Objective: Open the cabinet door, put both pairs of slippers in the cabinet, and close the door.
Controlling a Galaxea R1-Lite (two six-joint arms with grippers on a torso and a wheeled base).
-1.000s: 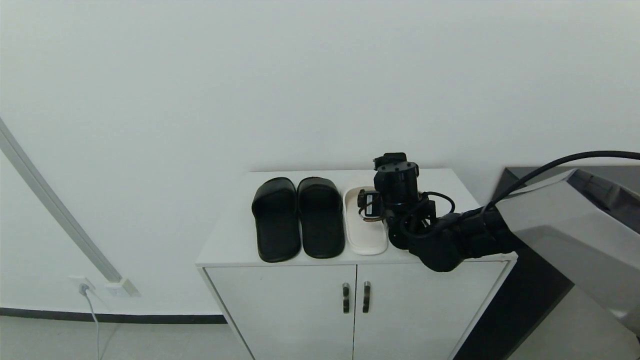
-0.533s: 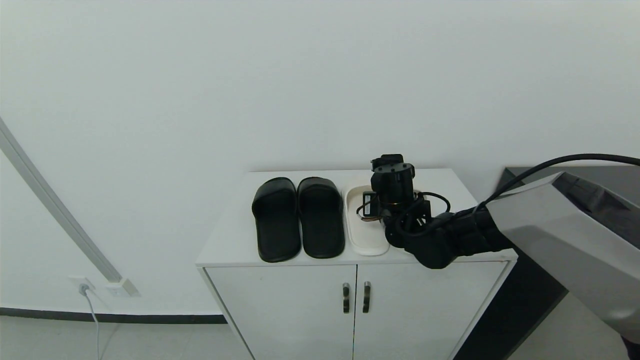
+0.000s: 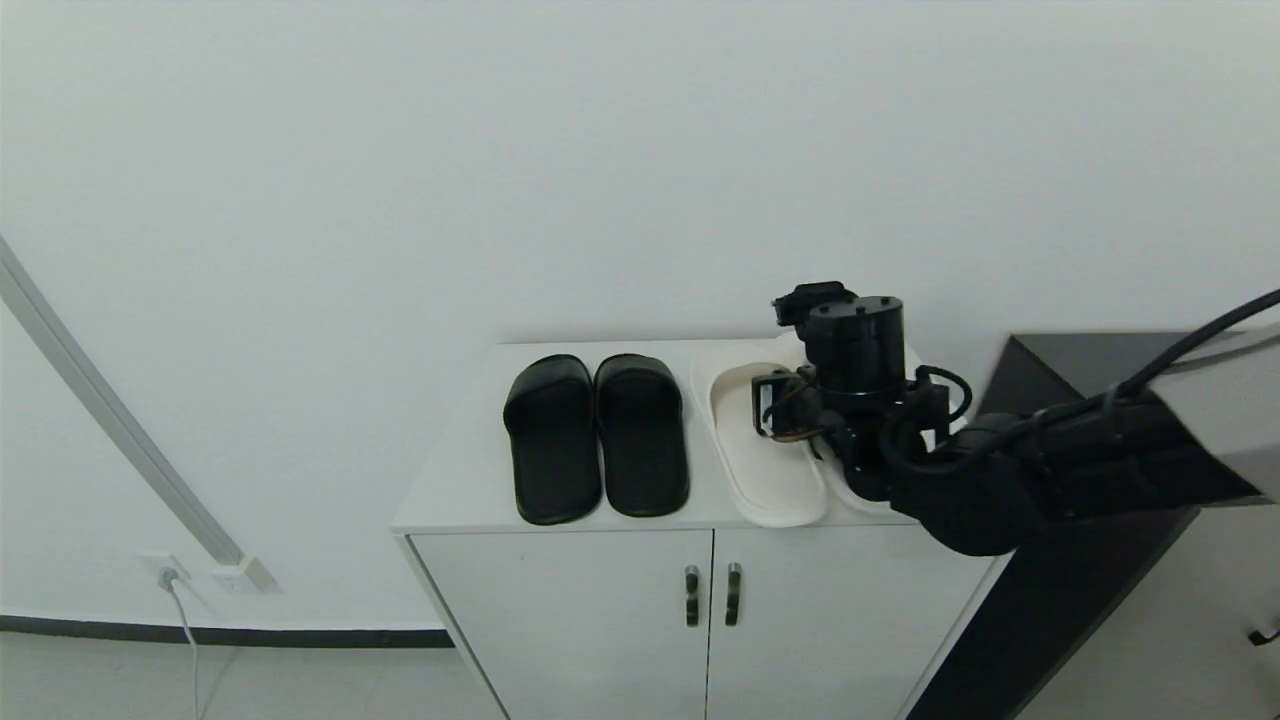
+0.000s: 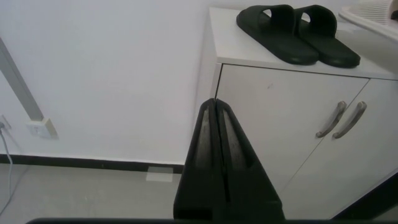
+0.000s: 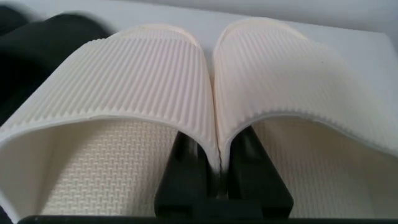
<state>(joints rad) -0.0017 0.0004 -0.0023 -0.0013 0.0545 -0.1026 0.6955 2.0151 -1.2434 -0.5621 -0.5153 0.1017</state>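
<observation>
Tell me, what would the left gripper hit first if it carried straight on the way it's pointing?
Most likely the cabinet: the left gripper, jaws shut, aims at its left front edge, beside the left door. Depth is unclear, so it might just slip past toward the wall.

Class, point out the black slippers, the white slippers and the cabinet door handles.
black slippers (image 3: 552,400): head view, strap of the leftmost slipper.
white slippers (image 3: 770,485): head view, heel end of one footbed.
cabinet door handles (image 3: 691,595): head view, middle of the left door's handle.
</observation>
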